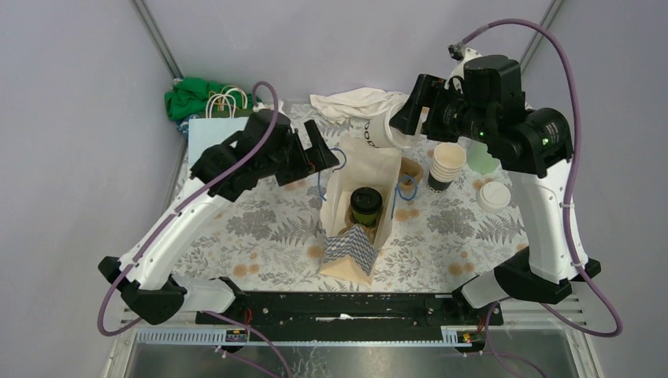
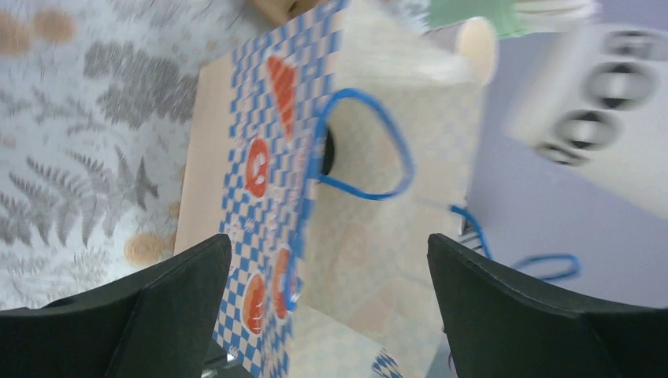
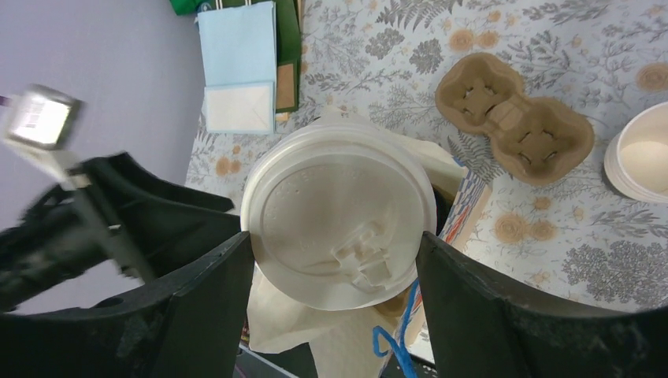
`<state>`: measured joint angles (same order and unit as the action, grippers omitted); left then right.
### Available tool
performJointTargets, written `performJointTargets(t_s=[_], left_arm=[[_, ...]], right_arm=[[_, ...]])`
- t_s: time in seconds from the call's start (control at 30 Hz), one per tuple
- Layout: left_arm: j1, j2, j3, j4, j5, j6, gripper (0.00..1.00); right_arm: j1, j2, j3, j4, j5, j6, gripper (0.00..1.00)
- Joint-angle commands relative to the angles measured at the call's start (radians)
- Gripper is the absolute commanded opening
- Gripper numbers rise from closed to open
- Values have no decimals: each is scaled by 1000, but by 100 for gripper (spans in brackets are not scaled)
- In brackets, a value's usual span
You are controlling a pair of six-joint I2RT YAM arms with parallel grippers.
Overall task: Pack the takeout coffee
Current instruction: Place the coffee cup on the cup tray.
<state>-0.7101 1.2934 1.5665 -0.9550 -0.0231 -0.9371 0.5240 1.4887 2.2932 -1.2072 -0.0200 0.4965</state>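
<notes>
Right tool (image 3: 332, 253): clamped on lidded cream cup (image 3: 339, 213), tilted above open paper bag (image 1: 378, 164). Left tool (image 2: 327, 246): jaws apart, just left of bag. Green cup (image 1: 365, 205) inside bag.

Fern-print table (image 1: 260, 220), crowded
Paper bag (image 1: 350, 253) stands centre; cup stack (image 1: 447, 165), white lid (image 1: 494, 196), cardboard carrier (image 3: 512, 118) right of it; blue bag (image 1: 211, 132) far left

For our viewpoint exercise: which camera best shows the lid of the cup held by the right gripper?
Right wrist: the lid faces the camera, held in the right gripper. Top external shows the cup side-on, its lid barely visible. Left wrist catches only a blur of the cup's lettered wall.
</notes>
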Motion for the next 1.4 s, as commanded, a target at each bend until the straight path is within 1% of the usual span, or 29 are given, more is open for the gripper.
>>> performJointTargets(t_s=[0.0, 0.03, 0.1, 0.17, 0.23, 0.3, 0.47, 0.57, 0.67, 0.8, 0.93, 1.0, 1.13, 1.3, 1.37], left_arm=[[34, 11, 178, 7, 71, 242, 99], [53, 44, 215, 8, 117, 295, 98], [101, 123, 292, 4, 188, 394, 94], [152, 170, 326, 37, 244, 471, 89], [195, 190, 286, 138, 325, 541, 85], [204, 218, 256, 237, 396, 622, 82], [204, 331, 271, 362, 497, 821, 82], [204, 390, 284, 417, 563, 887, 82], [202, 448, 318, 420, 652, 957, 81], [194, 489, 321, 433, 747, 1031, 80], [182, 518, 311, 439, 815, 1060, 78], [172, 523, 302, 455, 821, 1052, 71], [163, 515, 284, 455, 775, 1031, 48], [162, 451, 227, 451, 687, 1019, 24], [163, 419, 207, 447, 650, 1002, 10]], right_arm=[[33, 17, 11, -14, 12, 42, 57], [35, 18, 13, -16, 15, 47, 56], [36, 11, 18, -20, 61, 53, 55], [34, -4, 18, -25, 107, 60, 56], [35, -28, 8, -29, 145, 52, 56], [35, -52, -14, -41, 169, 40, 56], [35, -109, -69, -35, 157, 13, 56], [35, -111, -61, -41, 146, 13, 56], [36, -108, -46, -56, 157, 14, 56], [35, -111, -46, -51, 155, 22, 56], [36, -111, -46, -52, 144, 30, 56], [35, -106, -44, -58, 138, 30, 56], [35, -77, -13, -75, 106, 24, 54], [37, -46, 6, -57, 51, 21, 53], [43, -33, 20, -51, 34, 17, 52]])
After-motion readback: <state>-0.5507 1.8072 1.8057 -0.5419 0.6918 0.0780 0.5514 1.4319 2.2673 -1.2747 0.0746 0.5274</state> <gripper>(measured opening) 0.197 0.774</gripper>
